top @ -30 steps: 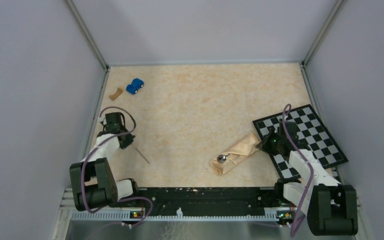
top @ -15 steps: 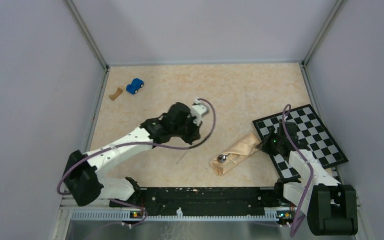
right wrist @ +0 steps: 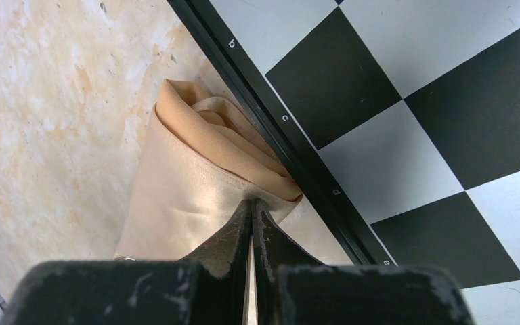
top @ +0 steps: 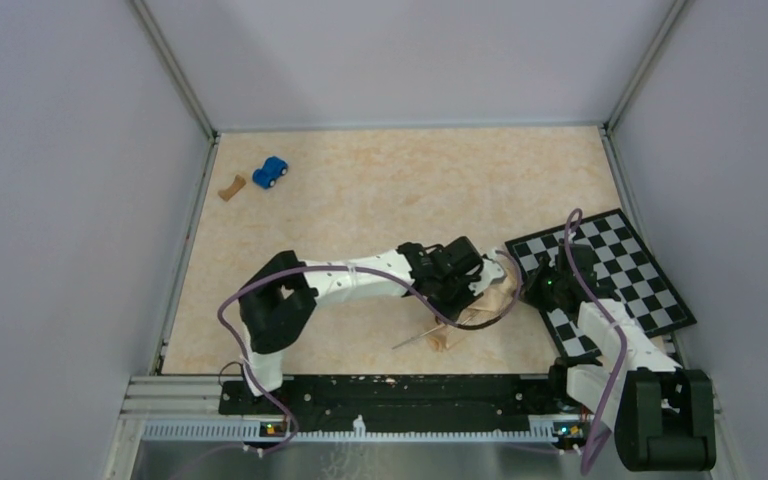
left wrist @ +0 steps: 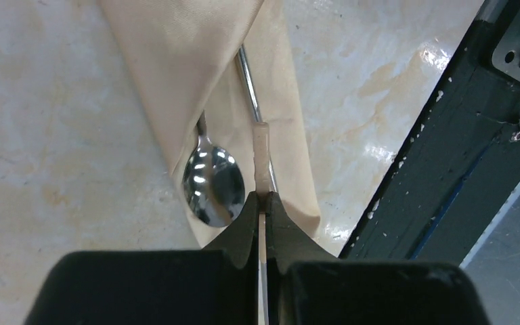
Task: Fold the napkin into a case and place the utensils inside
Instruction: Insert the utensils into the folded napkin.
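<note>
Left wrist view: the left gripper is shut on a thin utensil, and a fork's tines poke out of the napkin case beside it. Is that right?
Not tines: it is the bowl of a spoon that pokes out of the case, as the left wrist view shows. The rest holds: the left gripper is shut on a thin utensil beside it.

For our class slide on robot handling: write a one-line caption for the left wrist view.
Left gripper holds a thin utensil over the napkin case, beside a spoon.
</note>
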`<state>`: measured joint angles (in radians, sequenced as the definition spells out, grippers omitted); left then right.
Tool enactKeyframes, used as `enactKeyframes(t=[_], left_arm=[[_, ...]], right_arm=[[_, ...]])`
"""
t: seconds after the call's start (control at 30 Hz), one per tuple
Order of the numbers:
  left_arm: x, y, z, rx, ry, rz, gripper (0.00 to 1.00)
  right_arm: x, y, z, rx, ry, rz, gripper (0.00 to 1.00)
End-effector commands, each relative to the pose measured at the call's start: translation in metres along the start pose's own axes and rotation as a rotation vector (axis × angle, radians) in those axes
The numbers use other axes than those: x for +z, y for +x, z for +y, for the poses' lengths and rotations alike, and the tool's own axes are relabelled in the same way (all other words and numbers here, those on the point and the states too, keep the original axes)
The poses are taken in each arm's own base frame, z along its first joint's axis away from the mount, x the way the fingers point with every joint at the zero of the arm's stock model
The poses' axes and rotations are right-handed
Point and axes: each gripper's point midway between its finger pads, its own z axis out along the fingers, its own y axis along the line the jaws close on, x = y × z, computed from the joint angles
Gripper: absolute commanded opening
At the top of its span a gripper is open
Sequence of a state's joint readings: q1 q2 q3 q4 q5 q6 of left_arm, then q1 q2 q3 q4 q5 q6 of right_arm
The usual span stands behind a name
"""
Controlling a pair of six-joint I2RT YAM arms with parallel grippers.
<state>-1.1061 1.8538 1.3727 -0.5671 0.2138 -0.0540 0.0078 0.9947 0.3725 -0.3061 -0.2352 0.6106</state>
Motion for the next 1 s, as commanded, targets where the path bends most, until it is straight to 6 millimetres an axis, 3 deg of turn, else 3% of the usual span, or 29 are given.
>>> enactKeyframes(t=[0.0,0.47,0.8,0.87,0.97], left_arm=[[0.010,-0.012,-0.010,-0.009,0.036,0.013,0.00],[0.045,-0.017,0.004,-0.062,-0.028,0.082,0.00],[0.053,-0.022,0.012,-0.113,-0.079,0.085,0.01],[0.052,-0.028,0.009,-0.144,-0.071,0.068,0.10],[0.043,-0.037,0.001,-0.204,-0.058,0.040,0.36]], right_arm=[[0.000,-0.006,0.000,-0.002,0.001,-0.026,0.00],[0.001,-0.003,-0.002,-0.002,0.000,-0.023,0.00],[0.003,-0.002,-0.002,-0.002,-0.002,-0.020,0.00],[0.003,-0.001,-0.002,0.001,-0.002,-0.019,0.00],[0.003,-0.002,-0.002,-0.002,-0.002,-0.019,0.00]])
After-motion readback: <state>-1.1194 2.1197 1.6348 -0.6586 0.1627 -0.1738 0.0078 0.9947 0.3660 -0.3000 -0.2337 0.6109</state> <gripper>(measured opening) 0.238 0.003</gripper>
